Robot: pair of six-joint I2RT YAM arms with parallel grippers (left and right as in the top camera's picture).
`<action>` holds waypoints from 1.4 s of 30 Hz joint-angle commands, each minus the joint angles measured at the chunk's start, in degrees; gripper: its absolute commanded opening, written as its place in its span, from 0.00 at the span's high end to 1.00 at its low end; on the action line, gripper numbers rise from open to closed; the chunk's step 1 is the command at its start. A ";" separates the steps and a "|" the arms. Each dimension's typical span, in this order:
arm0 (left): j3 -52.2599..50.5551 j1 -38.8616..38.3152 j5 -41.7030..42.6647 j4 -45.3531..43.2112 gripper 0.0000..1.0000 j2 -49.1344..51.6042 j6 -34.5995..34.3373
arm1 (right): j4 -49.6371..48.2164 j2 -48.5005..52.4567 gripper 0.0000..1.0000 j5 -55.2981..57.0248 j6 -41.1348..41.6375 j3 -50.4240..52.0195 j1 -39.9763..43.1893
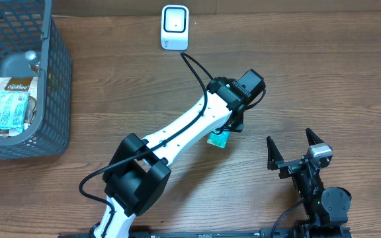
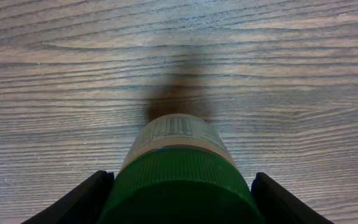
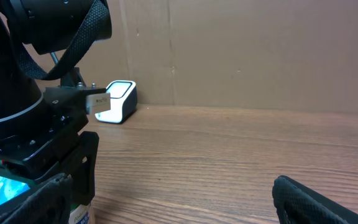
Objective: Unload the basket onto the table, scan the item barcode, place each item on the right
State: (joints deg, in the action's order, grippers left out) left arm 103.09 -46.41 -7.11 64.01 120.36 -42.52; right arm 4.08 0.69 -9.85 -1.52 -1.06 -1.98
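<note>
A bottle (image 2: 179, 143) with a ribbed green cap and a pale printed label sits between the fingers of my left gripper (image 2: 179, 208), which is shut on it at the cap. The bottle points down at the wood table and casts a shadow on it. From overhead, only a teal edge of the bottle (image 1: 218, 140) shows under the left gripper (image 1: 232, 127), near the table's middle. The white barcode scanner (image 1: 174, 28) stands at the far edge, well apart from the bottle; it also shows as the scanner (image 3: 117, 101) in the right wrist view. My right gripper (image 1: 295, 153) is open and empty at the front right.
A dark mesh basket (image 1: 53, 86) at the far left holds several packaged items. A black cable (image 1: 197, 73) runs along the left arm toward the scanner. A brown wall (image 3: 247, 50) stands behind the table.
</note>
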 commanded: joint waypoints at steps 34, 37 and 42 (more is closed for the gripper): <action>-2.12 -0.44 -2.25 -2.27 0.41 1.27 -0.76 | -0.28 -0.52 0.00 0.13 -0.26 0.61 -0.31; -2.14 -0.46 -2.25 -2.19 0.28 1.27 -0.74 | -0.28 -0.52 0.00 0.13 -0.26 0.61 -0.31; -2.14 -0.46 -1.97 -1.95 0.05 1.27 0.35 | -0.28 -0.52 0.00 0.13 -0.26 0.61 -0.31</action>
State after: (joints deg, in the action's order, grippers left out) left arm 101.34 -46.52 -8.40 62.02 121.21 -43.11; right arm 4.08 0.69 -9.87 -1.52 -1.06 -1.98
